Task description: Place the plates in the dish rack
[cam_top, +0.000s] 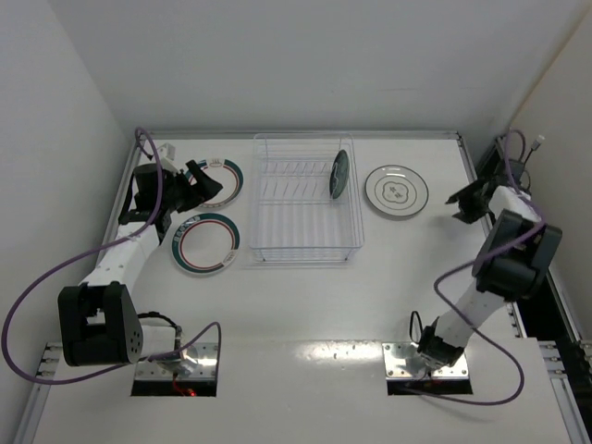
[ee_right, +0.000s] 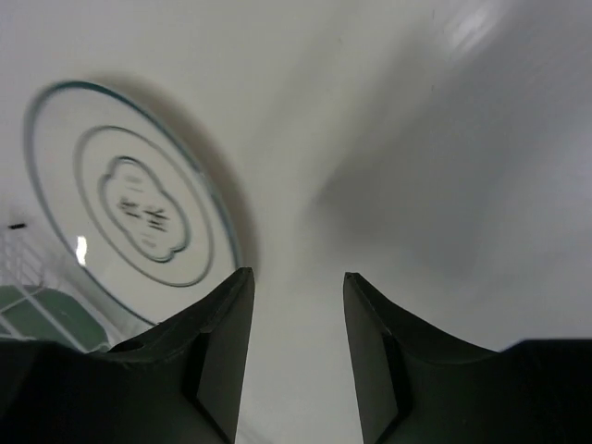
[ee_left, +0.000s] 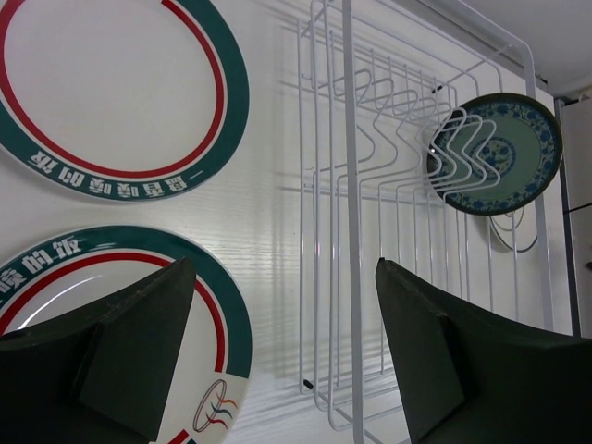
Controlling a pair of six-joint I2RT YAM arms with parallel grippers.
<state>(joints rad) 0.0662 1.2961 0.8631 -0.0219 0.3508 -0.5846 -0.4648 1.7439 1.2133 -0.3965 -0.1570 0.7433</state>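
From above, the rectangular see-through thin-wire dish rack (cam_top: 256, 199) sits mid-way across the white table (cam_top: 305, 314). A small dark teal patterned plate (cam_top: 339, 174) stands on edge in a slot near the rack's right end. A pale grey round plate with a dark ring (cam_top: 396, 191) lies flat just right of the rack. Two white round plates with green-and-red rim rings lie flat left of it, the far white plate (cam_top: 227, 180) and the near white plate (cam_top: 205, 243). That makes four plates: one racked and three on the table. The left arm reaches forward along the left side, elbow bent. The left gripper (cam_top: 197, 180) overlaps the far white plate's left part. The right arm folds up at the right side. The right gripper (cam_top: 462, 199) points left toward the grey plate, apart from it.

In the left wrist view, the left gripper (ee_left: 282, 361) hangs spread wide and holds nothing. One finger (ee_left: 139, 361) crosses the near white plate (ee_left: 217, 305), and the other is in front of the dish rack (ee_left: 350, 185). The far white plate (ee_left: 120, 92) lies beyond. The teal plate (ee_left: 504, 153) stands among the wires.

In the right wrist view, the right gripper (ee_right: 298, 356) is parted and empty, with bare table (ee_right: 444, 139) between its fingers. The grey plate (ee_right: 129, 203) lies beyond its left-hand finger (ee_right: 217, 361), not between the two.
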